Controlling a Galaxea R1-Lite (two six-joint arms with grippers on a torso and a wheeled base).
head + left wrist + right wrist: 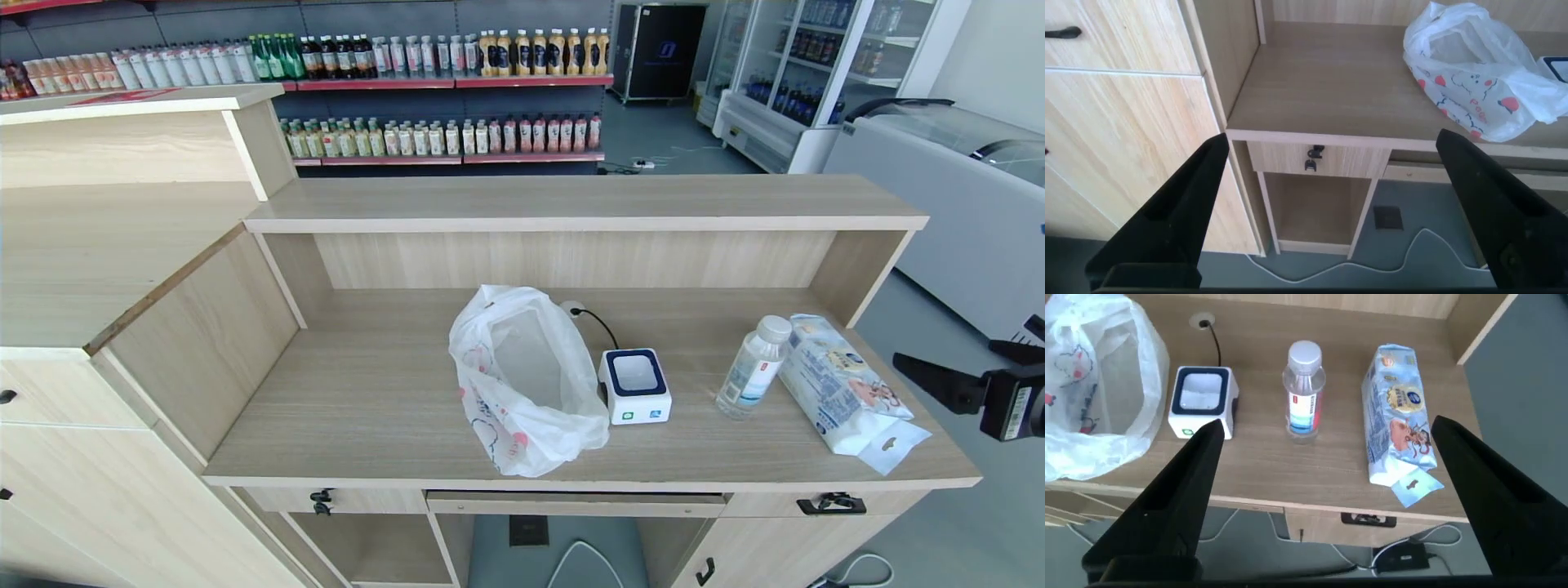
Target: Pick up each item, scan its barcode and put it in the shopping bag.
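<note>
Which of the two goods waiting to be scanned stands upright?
The clear water bottle, white cap up, between the scanner and the blue packet, which lies flat on the counter.

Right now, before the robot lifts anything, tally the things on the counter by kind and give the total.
Plastic shopping bag: 1
White barcode scanner: 1
Clear bottle: 1
Blue packet: 1
Total: 4

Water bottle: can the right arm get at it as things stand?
Probably yes: the water bottle stands upright, apart from the scanner and snack pack, and the open right pincer faces it.
</note>
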